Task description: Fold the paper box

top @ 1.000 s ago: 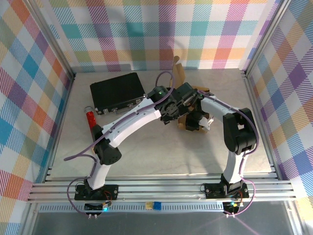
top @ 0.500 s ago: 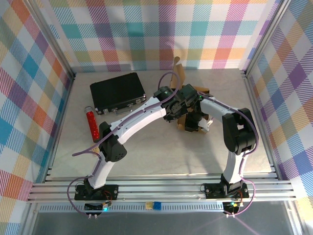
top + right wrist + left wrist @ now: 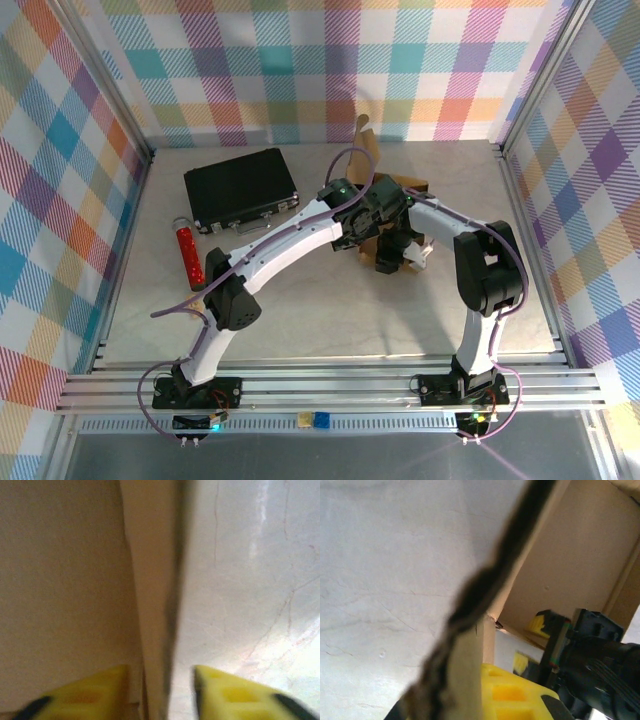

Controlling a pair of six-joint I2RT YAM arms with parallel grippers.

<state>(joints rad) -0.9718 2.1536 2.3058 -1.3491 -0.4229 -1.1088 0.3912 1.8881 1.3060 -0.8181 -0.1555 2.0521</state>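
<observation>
One paper box [image 3: 60,580] edge, left pincer [image 3: 466,694] clamped, right pincer [image 3: 160,676] astride

Left gripper [image 3: 353,234] closed (fully), right gripper [image 3: 160,682] parted, the two close together

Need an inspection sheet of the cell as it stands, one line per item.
Surface: pale marbled table, no spills seen.
Job's things: paper box, brown cardboard, partly folded, one flap upright at the back.
Clutter: black case rear left; red cylinder in front of it.
Pincers: left pincer shut on a box wall; right pincer open, straddling a wall edge.
Cables: purple cables loop off both arms.
Surroundings: plaid walls, aluminium frame.
</observation>
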